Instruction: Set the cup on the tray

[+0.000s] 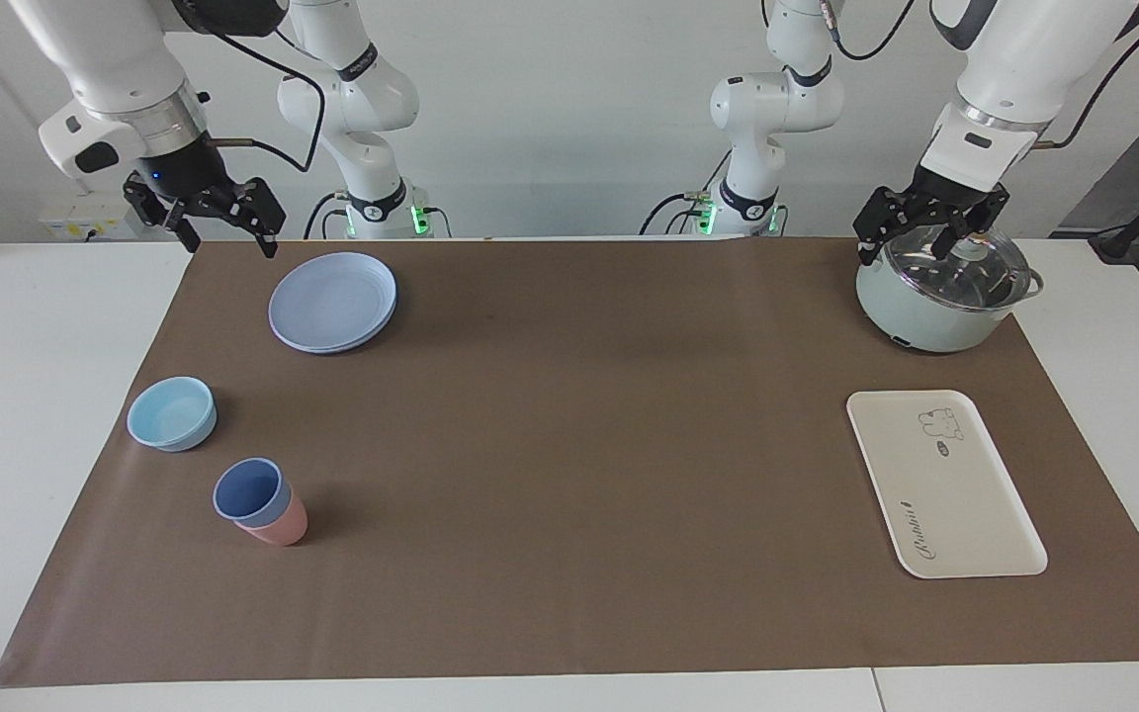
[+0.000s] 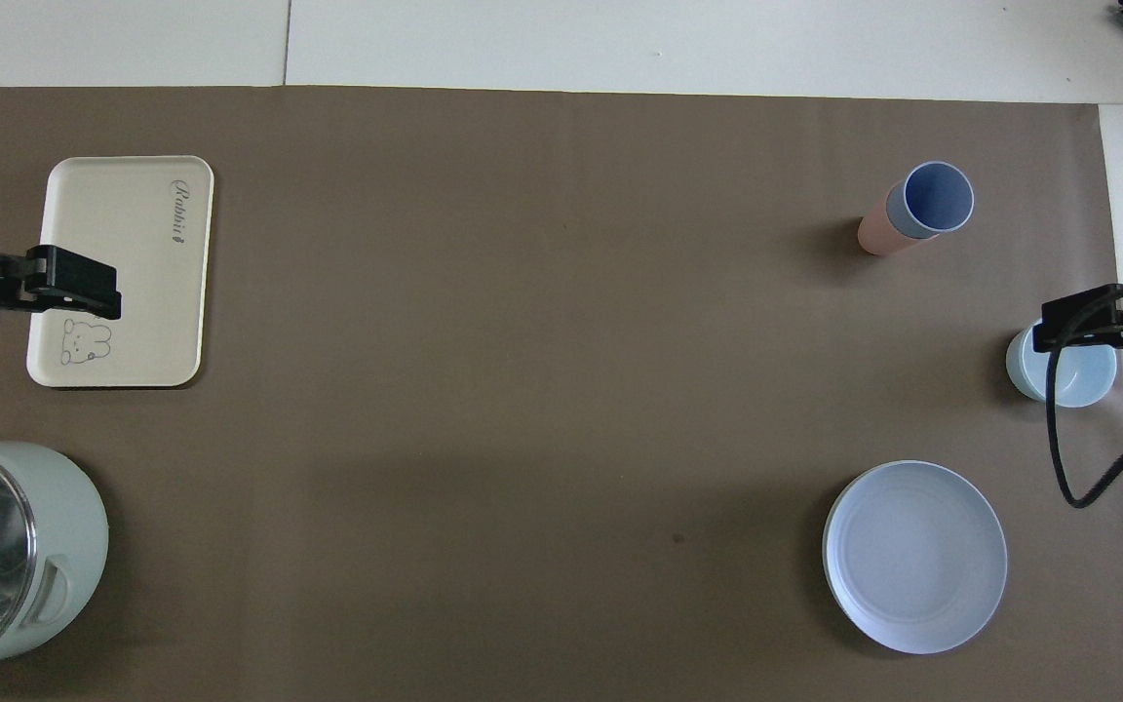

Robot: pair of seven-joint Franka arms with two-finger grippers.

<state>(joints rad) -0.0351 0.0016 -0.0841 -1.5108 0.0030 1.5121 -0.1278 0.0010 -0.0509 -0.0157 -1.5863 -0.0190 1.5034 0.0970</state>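
Note:
The periwinkle-blue cup (image 1: 251, 491) stands nested inside a salmon-pink cup (image 1: 280, 526) toward the right arm's end of the table, farther from the robots than the light-blue bowl; it also shows in the overhead view (image 2: 932, 200). The cream-white tray (image 1: 955, 504) lies flat and bare at the left arm's end, also seen in the overhead view (image 2: 133, 292). My right gripper (image 1: 230, 244) hangs open high in the air near the light-blue bowl, well away from the cup. My left gripper (image 1: 911, 247) hangs open high in the air near the tray.
A stack of round blue plates (image 1: 332, 302) lies near the right arm's base. A light-blue low bowl (image 1: 172, 413) sits between plates and cups. A pale green pot with a glass lid (image 1: 945, 297) stands nearer to the robots than the tray. Brown mat (image 1: 569, 445) covers the table.

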